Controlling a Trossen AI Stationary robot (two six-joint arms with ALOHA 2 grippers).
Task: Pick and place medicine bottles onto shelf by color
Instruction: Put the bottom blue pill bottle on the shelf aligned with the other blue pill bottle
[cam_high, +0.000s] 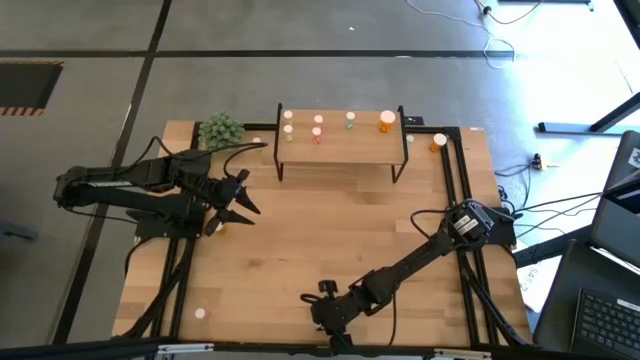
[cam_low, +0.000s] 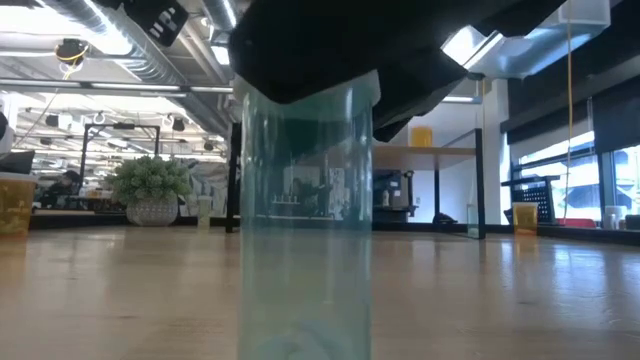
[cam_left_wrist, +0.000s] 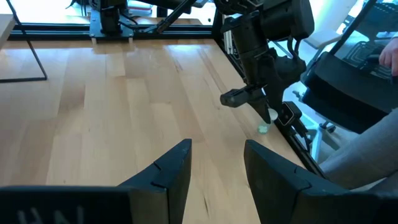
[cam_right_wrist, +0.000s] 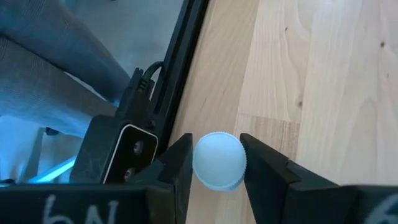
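near edge: my right gripper (cam_right_wrist: 212, 163) brackets a green bottle (cam_right_wrist: 217, 160), about touching, presumably for lifting | mid-bench (cam_high: 330, 230): left gripper (cam_left_wrist: 216, 163) narrowly parted, empty, waiting | far: shelf (cam_high: 340, 150) holds sorted bottles

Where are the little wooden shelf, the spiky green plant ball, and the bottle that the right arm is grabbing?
Shelf (cam_high: 340, 148): high view, bare part of its board.
Green plant ball (cam_high: 221, 130): high view, its middle.
Green bottle (cam_right_wrist: 218, 160): right wrist view, its pale cap, between the end effector's fingers.
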